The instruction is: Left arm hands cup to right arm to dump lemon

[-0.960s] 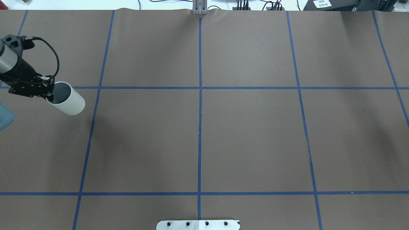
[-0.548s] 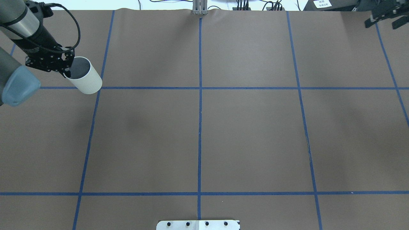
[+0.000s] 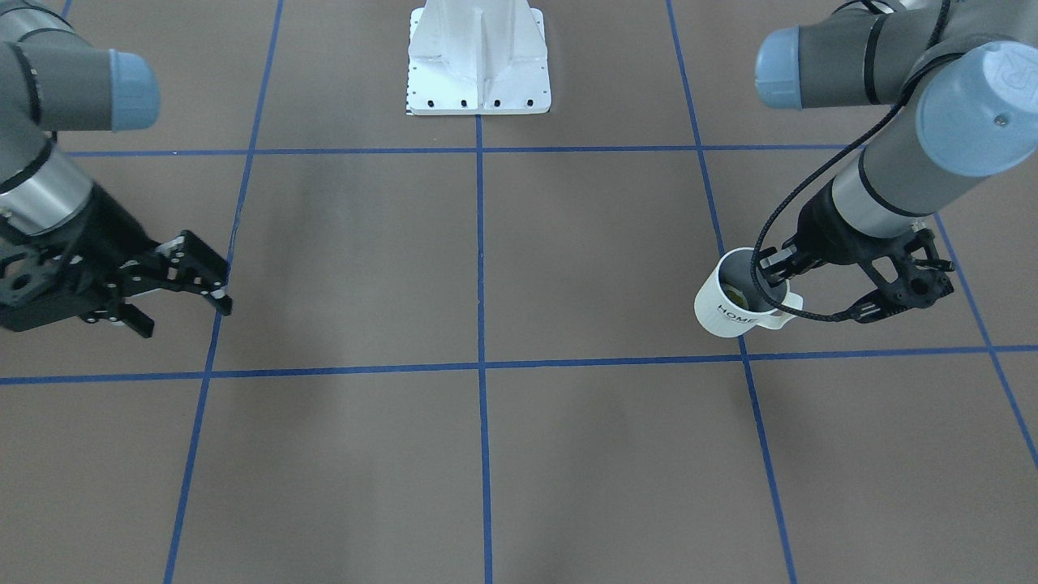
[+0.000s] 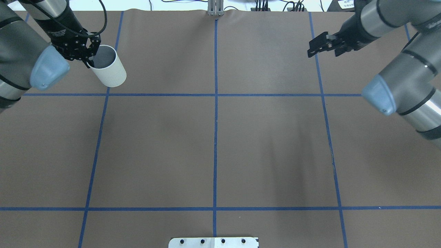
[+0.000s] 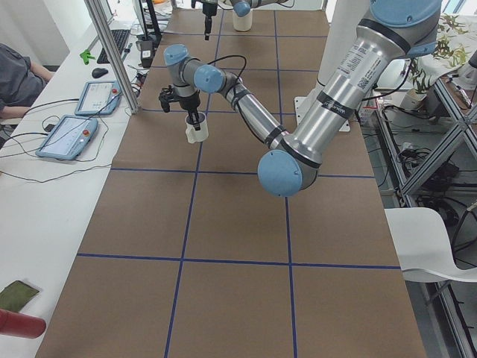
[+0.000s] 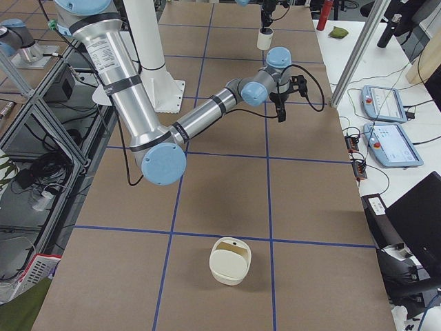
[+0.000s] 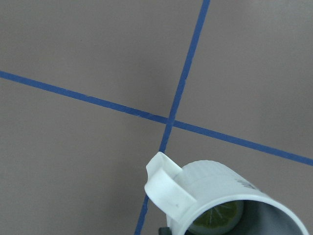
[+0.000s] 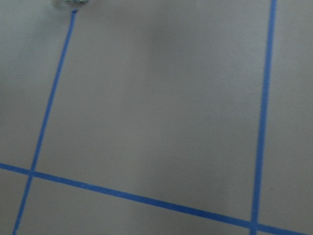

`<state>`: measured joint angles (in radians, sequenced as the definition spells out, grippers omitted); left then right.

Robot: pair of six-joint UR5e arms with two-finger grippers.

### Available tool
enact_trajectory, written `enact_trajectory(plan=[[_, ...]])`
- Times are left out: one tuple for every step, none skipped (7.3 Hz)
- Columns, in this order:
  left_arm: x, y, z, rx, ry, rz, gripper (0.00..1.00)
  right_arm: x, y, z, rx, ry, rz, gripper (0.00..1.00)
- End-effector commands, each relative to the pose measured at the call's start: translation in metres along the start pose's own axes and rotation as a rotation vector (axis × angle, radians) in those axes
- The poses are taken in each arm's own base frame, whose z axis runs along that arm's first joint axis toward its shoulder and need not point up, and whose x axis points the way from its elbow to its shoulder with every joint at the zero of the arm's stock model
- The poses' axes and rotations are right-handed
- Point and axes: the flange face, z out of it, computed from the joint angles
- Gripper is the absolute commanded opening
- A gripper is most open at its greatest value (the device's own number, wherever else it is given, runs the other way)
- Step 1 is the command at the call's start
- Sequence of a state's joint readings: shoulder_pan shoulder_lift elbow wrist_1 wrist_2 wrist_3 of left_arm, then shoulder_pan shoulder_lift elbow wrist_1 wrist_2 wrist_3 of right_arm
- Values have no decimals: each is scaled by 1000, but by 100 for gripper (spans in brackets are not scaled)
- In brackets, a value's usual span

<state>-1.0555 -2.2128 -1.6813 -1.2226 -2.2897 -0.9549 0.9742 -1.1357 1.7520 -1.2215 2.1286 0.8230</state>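
Observation:
The off-white cup (image 3: 730, 307) marked "HOME" hangs above the table, my left gripper (image 3: 774, 280) shut on its rim beside the handle. Inside it lies the yellow-green lemon (image 3: 736, 290), clearer as a slice in the left wrist view, lemon (image 7: 218, 219) in cup (image 7: 215, 188). From overhead the cup (image 4: 109, 71) and left gripper (image 4: 89, 58) are at the far left. My right gripper (image 4: 322, 51) hovers open and holds nothing at the far right, well apart from the cup; the front-facing view also shows the right gripper (image 3: 185, 315) with fingers spread.
Blue tape lines divide the brown table cover. The white robot base plate (image 3: 478, 77) sits at mid table on the robot's side. A cream basket-like container (image 6: 231, 261) stands near the table's right end. Tablets (image 5: 71, 134) and a metal post (image 5: 112, 52) line the side bench.
My left gripper has carried the cup farther away and to the right in the overhead view. The right arm has come in from the far right, its open gripper moving leftward.

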Motion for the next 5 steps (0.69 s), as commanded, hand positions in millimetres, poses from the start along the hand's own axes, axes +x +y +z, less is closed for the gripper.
enact_trajectory(plan=[[56, -16, -18, 1, 8, -85, 0, -76, 36, 26, 258, -93, -146, 98], [76, -18, -24, -7, 24, -126, 0, -105, 61, 38, 401, -160, -207, 98], [101, -19, -29, -60, 49, -157, 0, -112, 76, 41, 470, -205, -261, 98], [125, -16, -27, -99, 56, -163, 0, -120, 80, 40, 486, -201, -373, 98], [146, -14, -21, -164, 69, -163, 0, -128, 83, 38, 499, -191, -464, 98]])
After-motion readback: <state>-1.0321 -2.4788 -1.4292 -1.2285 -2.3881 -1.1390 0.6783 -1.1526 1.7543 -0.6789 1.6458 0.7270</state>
